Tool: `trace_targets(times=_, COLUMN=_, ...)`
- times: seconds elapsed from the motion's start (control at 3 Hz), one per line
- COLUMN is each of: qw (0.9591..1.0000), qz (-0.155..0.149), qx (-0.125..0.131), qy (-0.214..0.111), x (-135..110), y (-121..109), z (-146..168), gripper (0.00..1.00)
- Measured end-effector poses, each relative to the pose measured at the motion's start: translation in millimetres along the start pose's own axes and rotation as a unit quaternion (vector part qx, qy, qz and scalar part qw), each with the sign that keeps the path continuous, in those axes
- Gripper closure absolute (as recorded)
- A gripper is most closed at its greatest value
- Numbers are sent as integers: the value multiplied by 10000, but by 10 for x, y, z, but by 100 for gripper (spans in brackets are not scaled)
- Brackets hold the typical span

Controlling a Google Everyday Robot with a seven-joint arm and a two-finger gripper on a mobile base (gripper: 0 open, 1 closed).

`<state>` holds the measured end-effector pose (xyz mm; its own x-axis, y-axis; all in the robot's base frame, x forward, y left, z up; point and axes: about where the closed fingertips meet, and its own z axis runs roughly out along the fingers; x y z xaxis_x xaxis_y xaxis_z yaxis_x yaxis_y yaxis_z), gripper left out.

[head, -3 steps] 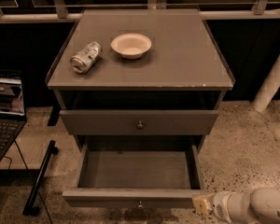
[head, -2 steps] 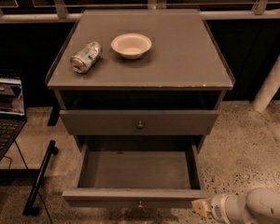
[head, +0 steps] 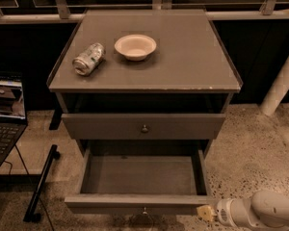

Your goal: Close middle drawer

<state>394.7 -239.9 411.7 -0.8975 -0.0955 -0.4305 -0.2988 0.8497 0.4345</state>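
white arm [head: 269,210], smooth rounded tube segments, darker ribbed ring at wrist joint; gripper [head: 205,212] small, pale yellowish tip, low at right of view.

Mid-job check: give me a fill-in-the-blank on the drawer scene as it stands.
1. The middle drawer is ___, not shut.
2. The gripper sits low by that drawer's front ___ corner.
3. On the cabinet top, a can lies on its side beside a ___.
Missing words: open; right; bowl.
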Motion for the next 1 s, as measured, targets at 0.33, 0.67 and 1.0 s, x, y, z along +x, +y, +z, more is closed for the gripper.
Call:
trace_targets(times=0.33, qw=9998, qz=-166, qx=-116, qy=-37, x=-103, y=-8, z=43, gripper=100)
trace_targets(times=0.67, qw=9984, qz=-513, qx=-238, qy=-93, x=-327, y=-15, z=55, gripper=100)
trace_targets(times=1.0, qw=9964, qz=-764, qx=-348, qy=-144, x=-520, y=-17, z=94, gripper=100)
